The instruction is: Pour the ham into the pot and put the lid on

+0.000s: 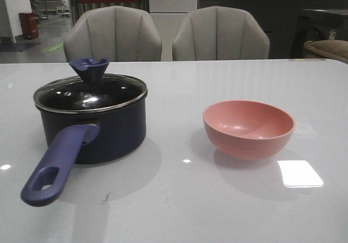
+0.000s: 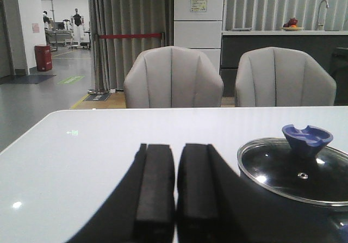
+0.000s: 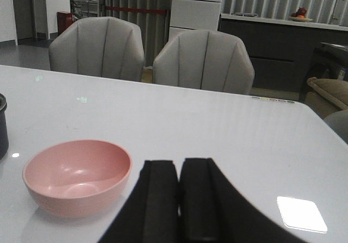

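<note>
The dark navy pot [image 1: 111, 131] stands on the left of the table, its purple-blue handle [image 1: 54, 164] pointing toward the front edge. The glass lid [image 1: 89, 94] with its blue knob [image 1: 88, 69] sits on the pot. In the left wrist view the lid [image 2: 296, 172] lies just beside my left gripper [image 2: 175, 151], which is shut on nothing. A salmon-pink bowl [image 1: 248, 128] stands to the right, and its inside looks bare. My right gripper [image 3: 179, 167] is shut, empty, high above the table. The ham is out of view. Neither gripper shows in the front view.
Two grey chairs [image 1: 112, 33] [image 1: 220, 33] stand behind the table's far edge. A bright square reflection [image 1: 299, 173] lies on the glossy white table [image 1: 179, 199] in front of the bowl. A cushioned seat [image 3: 329, 93] sits off the table's right side.
</note>
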